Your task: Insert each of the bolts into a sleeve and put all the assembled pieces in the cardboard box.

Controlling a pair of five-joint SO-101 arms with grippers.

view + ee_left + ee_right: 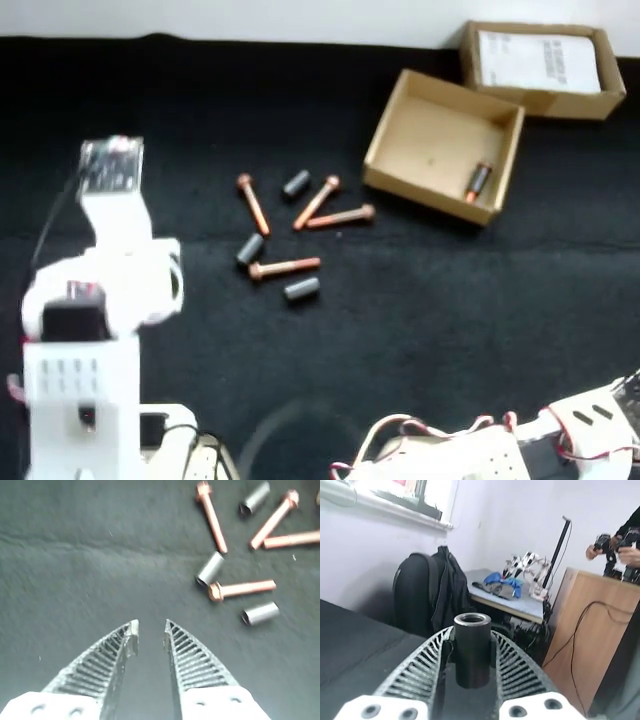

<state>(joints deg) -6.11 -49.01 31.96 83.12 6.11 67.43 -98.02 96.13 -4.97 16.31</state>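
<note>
On the black cloth (450, 300), four copper bolts (285, 267) and three grey sleeves (301, 290) are seen scattered near the middle, all loose and well apart from the box (385, 130). Two bolts are laid with their tips almost meeting, and a third is set alone to their left in the high view. The fourth is stretched out nearer the arms, with one sleeve by its head and another just beside its shaft. Inside the box, one assembled piece (478, 181) is found lying near the right-hand wall. A second box (545, 100), with a printed sheet in it, is parked just behind.

Over to the left gripper (150, 627): its jaws are held a little apart, a narrow gap between the tips, and nothing is gripped. It is poised above bare cloth, with the bolts and sleeves lying farther off.

Now the right gripper (472, 635): it is clamped on a dark sleeve (472, 650), which is pinched between both fingers with its open end showing. The gripper is aimed out toward the room, where a backpack (427, 595) and a wooden cabinet (590, 625) are caught behind it.
</note>
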